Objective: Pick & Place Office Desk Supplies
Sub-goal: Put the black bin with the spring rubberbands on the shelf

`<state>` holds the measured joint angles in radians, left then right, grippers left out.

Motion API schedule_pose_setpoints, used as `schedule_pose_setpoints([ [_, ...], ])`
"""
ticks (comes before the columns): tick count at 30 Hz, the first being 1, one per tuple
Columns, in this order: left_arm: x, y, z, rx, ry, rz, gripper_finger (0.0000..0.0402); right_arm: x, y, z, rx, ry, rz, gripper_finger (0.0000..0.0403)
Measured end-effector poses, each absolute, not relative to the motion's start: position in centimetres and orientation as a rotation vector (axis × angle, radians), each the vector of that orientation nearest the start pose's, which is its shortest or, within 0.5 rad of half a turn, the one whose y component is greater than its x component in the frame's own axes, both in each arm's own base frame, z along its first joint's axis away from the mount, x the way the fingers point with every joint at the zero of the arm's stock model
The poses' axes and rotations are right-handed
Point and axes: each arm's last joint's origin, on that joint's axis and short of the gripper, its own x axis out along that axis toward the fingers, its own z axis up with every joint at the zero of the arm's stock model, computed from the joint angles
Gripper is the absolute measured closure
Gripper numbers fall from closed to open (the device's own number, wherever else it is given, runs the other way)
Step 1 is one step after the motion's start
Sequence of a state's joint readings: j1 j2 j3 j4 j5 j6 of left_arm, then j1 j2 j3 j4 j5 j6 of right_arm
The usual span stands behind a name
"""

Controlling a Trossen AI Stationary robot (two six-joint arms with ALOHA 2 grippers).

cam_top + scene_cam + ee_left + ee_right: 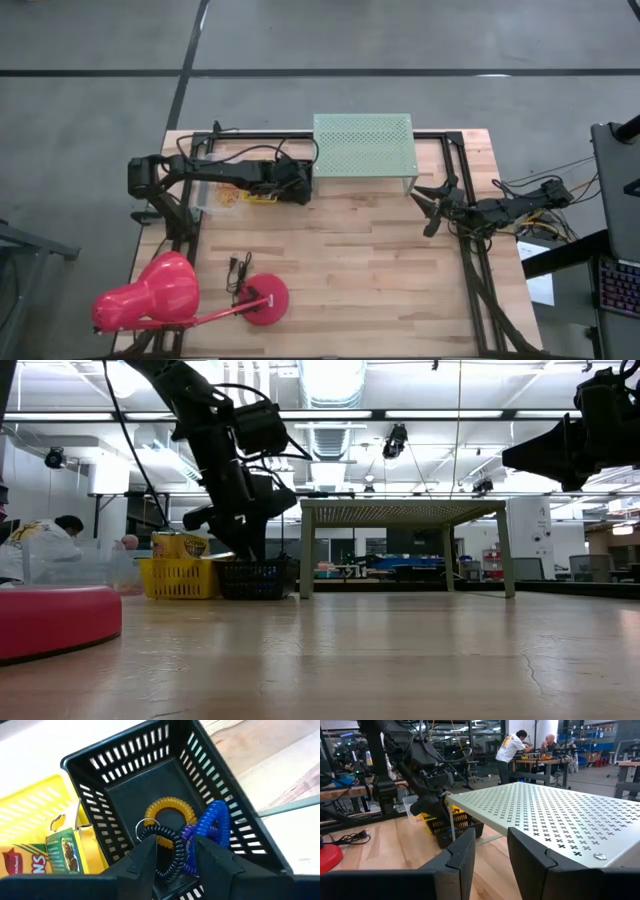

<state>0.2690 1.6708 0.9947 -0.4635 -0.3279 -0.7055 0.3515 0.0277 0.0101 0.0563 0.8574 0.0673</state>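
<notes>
Wooden bench planks run under the left hand (172,857), poised over the black basket (210,765), fingers parted and gripping nothing. Just beneath lie coiled ring loops (210,822), blue, purple, black and orange: light, springy, likely to snag, best pinched across one coil. Beside it, crayon boxes (62,852) stand in the yellow basket (30,807). Far across, the right hand (432,207) waits, half-open and empty.

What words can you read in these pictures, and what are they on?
"NS": end of a bigger word, on the crayon box in the yellow basket.
Small print on the box's green panel: too blurred to read.
Nothing else has readable writing.
</notes>
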Motion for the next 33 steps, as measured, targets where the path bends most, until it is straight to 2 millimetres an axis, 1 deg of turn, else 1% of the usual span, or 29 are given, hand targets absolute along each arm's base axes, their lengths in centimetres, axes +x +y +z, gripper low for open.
schedule_pose_setpoints([
  [5,30.5,9.0,18.2,-0.523,0.901,0.863,0.0267,9.1,1.0,17.0,0.088,-0.049,-0.505,0.0289],
  [10,31.0,7.5,20.0,-0.419,0.861,0.75,0.0267,9.1,1.0,17.0,0.088,-0.049,-0.505,0.0289],
  [15,30.9,4.9,22.8,-0.288,0.781,0.61,0.0267,9.1,1.0,17.0,0.088,-0.049,-0.505,0.0289],
  [19,30.2,2.3,25.4,-0.177,0.686,0.532,0.0269,9.1,1.0,17.0,0.088,-0.049,-0.505,0.0289],
  [22,29.7,0.0,26.8,-0.068,0.622,0.451,0.0275,9.1,1.0,17.0,0.088,-0.049,-0.505,0.0289],
  [25,29.4,-2.4,27.2,0.035,0.574,0.374,0.0283,9.1,1.0,17.0,0.088,-0.049,-0.505,0.0289],
  [28,29.2,-4.4,26.7,0.095,0.519,0.303,0.0284,9.1,1.0,17.0,0.088,-0.049,-0.506,0.0289],
  [30,29.1,-5.5,26.3,0.122,0.472,0.262,0.0285,9.1,1.0,17.0,0.087,-0.048,-0.505,0.0289],
  [33,29.0,-6.4,25.5,0.15,0.366,0.206,0.0285,9.1,1.0,17.0,0.088,-0.049,-0.505,0.0289],
])
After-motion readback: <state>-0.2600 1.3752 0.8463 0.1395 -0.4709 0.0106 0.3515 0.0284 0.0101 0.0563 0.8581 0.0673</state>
